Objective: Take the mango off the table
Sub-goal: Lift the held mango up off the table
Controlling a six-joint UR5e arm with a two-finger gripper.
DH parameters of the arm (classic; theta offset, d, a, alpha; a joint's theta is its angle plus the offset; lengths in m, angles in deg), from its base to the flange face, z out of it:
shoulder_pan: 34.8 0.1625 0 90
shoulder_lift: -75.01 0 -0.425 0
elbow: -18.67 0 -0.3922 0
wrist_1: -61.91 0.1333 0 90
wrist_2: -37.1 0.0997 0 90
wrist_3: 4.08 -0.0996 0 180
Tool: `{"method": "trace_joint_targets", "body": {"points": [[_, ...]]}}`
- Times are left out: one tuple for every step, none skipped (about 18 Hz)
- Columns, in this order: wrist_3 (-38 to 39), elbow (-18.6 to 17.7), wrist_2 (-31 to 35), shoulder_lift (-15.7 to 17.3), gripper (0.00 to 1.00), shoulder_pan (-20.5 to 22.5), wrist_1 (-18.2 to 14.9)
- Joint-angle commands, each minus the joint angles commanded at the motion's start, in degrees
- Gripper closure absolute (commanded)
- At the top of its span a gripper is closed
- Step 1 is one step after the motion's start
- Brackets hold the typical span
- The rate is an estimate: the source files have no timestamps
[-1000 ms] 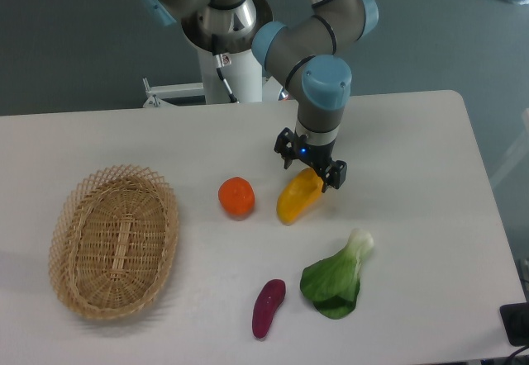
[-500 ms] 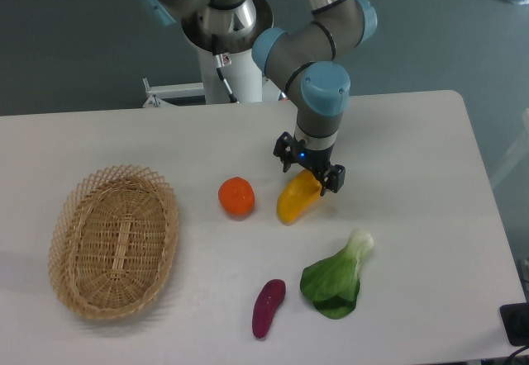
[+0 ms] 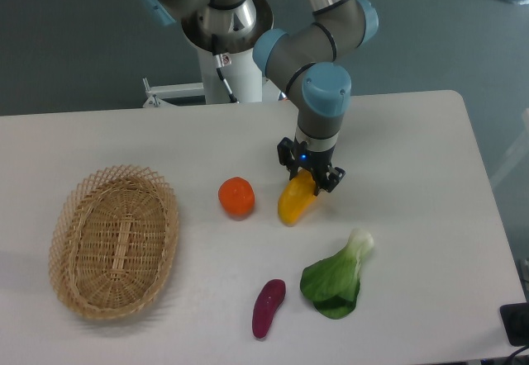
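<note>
Camera view, fixed, looking down at the table point(image 3: 413, 134); gripper point(image 3: 311, 175) sits low over the upper-right end of the mango point(image 3: 297, 201); fingers bracket that end, one on each side, pads look pressed onto the fruit, so I read it as clamped on the mango, though actual contact is small in frame and not 100% sure; mango lies near mid-table, tilted, lower-left end looks to rest on the surface; shadow sits tight under it, so prob. not lifted yet.

Progress, as a judgement: approach done, descent done, grasp looks made; lift is what's left; task isn't complete until the fruit is clear of the tabletop.

Other stuff: round orange point(image 3: 236, 196) just beside the mango on its left, apart, not touching; wicker basket point(image 3: 114, 242) far left, nothing in it; purple veg point(image 3: 268, 307) and leafy green veg point(image 3: 337, 277) toward the front edge, both well apart from the gripper.

Risk guess: grip is at one end, not the middle, so the fruit could swing or slip on lift.
</note>
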Motion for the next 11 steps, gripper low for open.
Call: {"method": "trace_joint_targets", "body": {"points": [[0.0,0.1,0.0,0.3,0.45,0.1,0.0],[0.0,0.5,-0.2,0.7,0.46,0.1,-0.1],[0.0,0.9,-0.3,1.1,0.46,0.2,-0.2],[0.0,1.5,-0.3,3.1,0.46,0.1,-0.8],[0.1,2.0,-0.9,3.8,0.46,0.1,-0.9],[0.2,2.5,-1.8,4.3,0.46,0.2,-0.9],[2.3,3.9,-4.5,5.0,0.46,0.2,-0.9],[5.0,5.3,-6.6,5.3,0.45,0.2,-0.9],[7.3,6.8,-8.2,5.4,0.45,0.1,-0.9],[8.6,8.0,-9.1,5.4,0.45,0.1,-1.0],[9.4,9.0,-9.3,5.4,0.45,0.1,-0.9]]}}
